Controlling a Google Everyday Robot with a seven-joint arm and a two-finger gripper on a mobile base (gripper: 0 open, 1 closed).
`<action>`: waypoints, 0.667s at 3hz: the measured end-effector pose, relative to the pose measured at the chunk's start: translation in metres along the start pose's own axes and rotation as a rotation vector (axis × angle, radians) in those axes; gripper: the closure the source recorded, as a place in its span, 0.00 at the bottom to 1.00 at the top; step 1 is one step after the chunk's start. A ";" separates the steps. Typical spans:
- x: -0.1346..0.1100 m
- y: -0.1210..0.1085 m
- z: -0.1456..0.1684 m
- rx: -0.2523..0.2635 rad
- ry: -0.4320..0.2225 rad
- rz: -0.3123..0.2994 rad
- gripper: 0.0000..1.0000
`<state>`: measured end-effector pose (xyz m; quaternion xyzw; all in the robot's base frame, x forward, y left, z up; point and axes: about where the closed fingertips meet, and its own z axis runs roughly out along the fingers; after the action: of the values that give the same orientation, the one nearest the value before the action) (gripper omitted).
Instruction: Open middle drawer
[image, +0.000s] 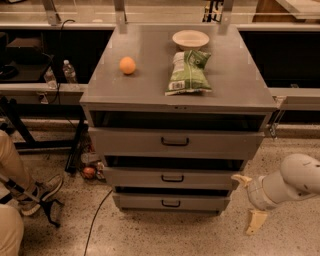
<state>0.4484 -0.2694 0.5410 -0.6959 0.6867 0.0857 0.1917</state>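
Observation:
The grey metal cabinet (150, 105) has three drawers. The middle drawer (130, 177) has a shallow wide front and a small black loop handle (172, 178); its front sits slightly out, as do the other two. The top drawer (125, 142) is taller with a wider handle, and the bottom drawer (140, 202) is lowest. My gripper (248, 202) is at the lower right, just off the right end of the middle drawer. Its two cream fingers (241, 179) are spread apart and hold nothing. It is well right of the handle.
On the cabinet top lie an orange (127, 65), a green chip bag (189, 71) and a white bowl (190, 38). A person's leg and shoe (42, 190) are at the left. A cable (95, 220) runs on the floor. Water bottles (69, 72) stand on a left shelf.

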 end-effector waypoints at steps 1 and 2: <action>0.013 -0.017 0.035 0.060 -0.036 -0.025 0.00; 0.013 -0.017 0.035 0.060 -0.036 -0.025 0.00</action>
<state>0.4710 -0.2681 0.5063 -0.6966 0.6767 0.0751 0.2260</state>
